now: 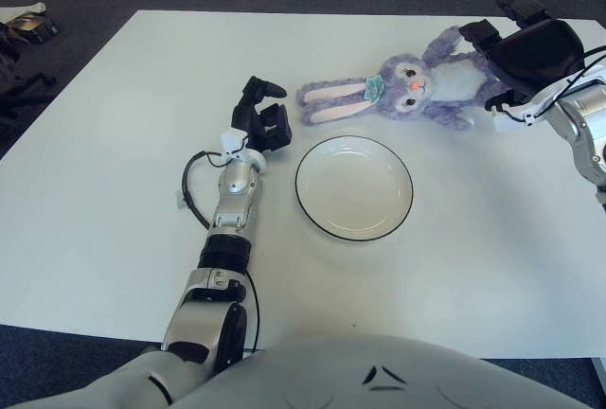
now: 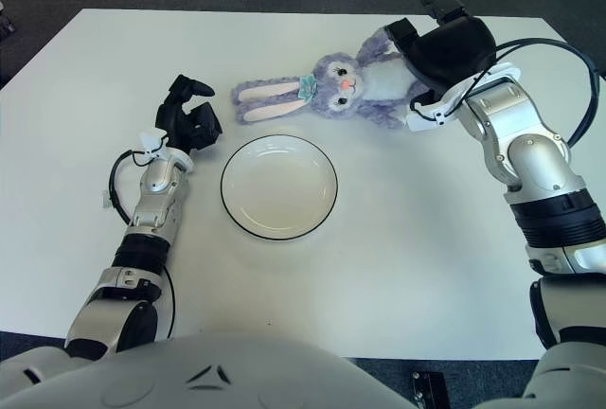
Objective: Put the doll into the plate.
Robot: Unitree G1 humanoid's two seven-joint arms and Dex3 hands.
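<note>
Right hand (image 2: 445,49) over doll (image 2: 346,82) body; can't tell if gripping. Doll on table beyond plate (image 2: 279,186), plate empty. Lift + place left. Left hand (image 2: 189,120) beside plate, fingers loosely curled, holding nothing.

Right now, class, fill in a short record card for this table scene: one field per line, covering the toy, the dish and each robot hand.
doll: purple plush rabbit lying on the white table, ears pointing to the robot's left
plate: white with dark rim, holds nothing, just in front of the doll
right hand: over the doll's body end; grasp unclear
left hand: left of the plate, fingers curled, holds nothing
task state: doll not yet in plate
</note>
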